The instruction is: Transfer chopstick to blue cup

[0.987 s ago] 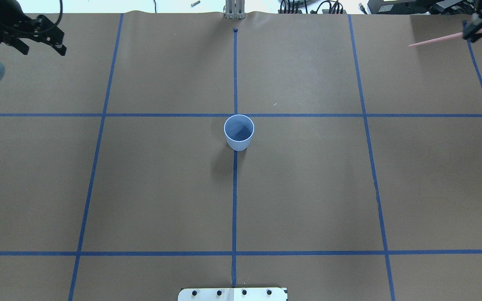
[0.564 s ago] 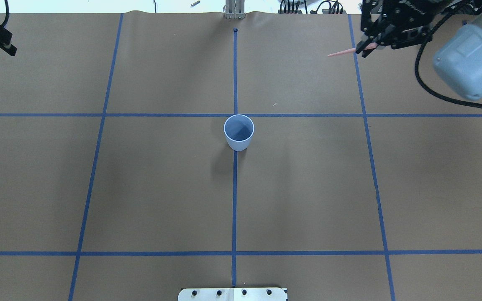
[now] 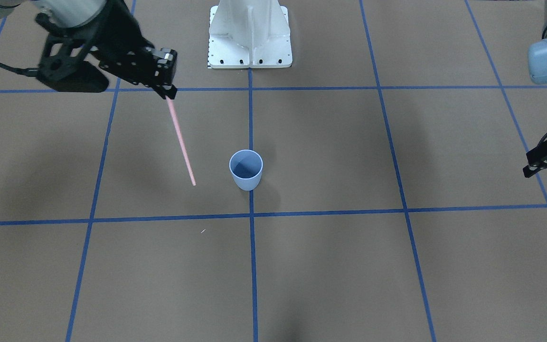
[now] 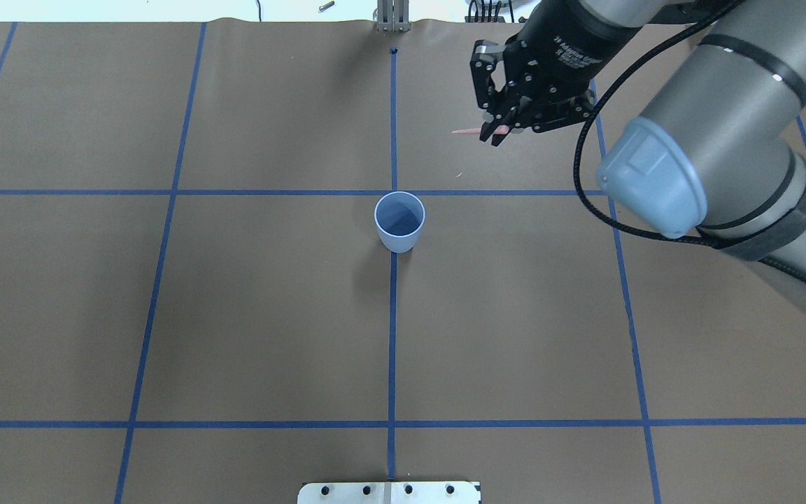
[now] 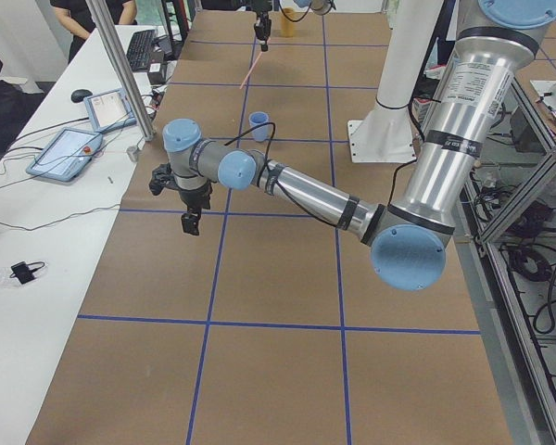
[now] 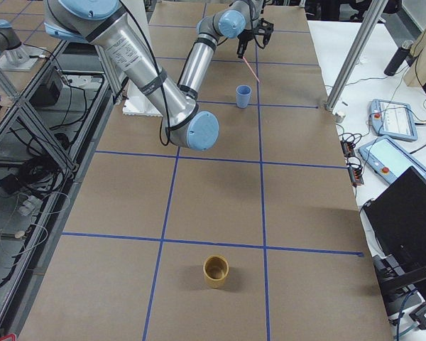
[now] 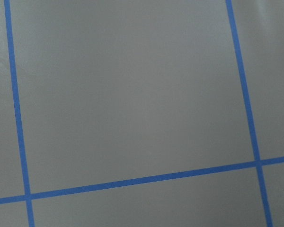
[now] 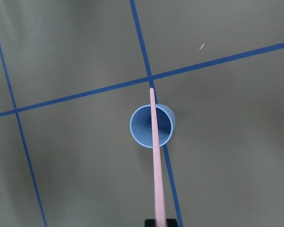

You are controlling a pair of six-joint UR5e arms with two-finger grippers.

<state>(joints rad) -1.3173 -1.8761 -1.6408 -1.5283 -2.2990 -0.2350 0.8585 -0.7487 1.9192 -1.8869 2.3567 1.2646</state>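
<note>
The blue cup (image 4: 399, 220) stands upright at the table's centre, on the middle tape line; it also shows in the front view (image 3: 246, 170). My right gripper (image 4: 492, 134) is shut on the top end of the pale-pink chopstick (image 3: 182, 142), high above the table. The stick hangs down, tilted, with its tip in the air beside the cup and outside it. In the right wrist view the chopstick (image 8: 156, 165) crosses over the cup's mouth (image 8: 141, 128). My left gripper (image 3: 546, 164) is open and empty at the table's far left side.
The white robot base plate (image 3: 249, 33) is at the robot's edge of the table. A yellow-brown cup (image 6: 215, 271) stands at the table's end on my right. A desk with tablets (image 5: 69, 148) and a metal post (image 5: 120, 65) border the far edge.
My right arm has swung in from the far right corner toward the centre with the chopstick, now tilted more steeply. My left gripper has drawn back further to the left edge.
</note>
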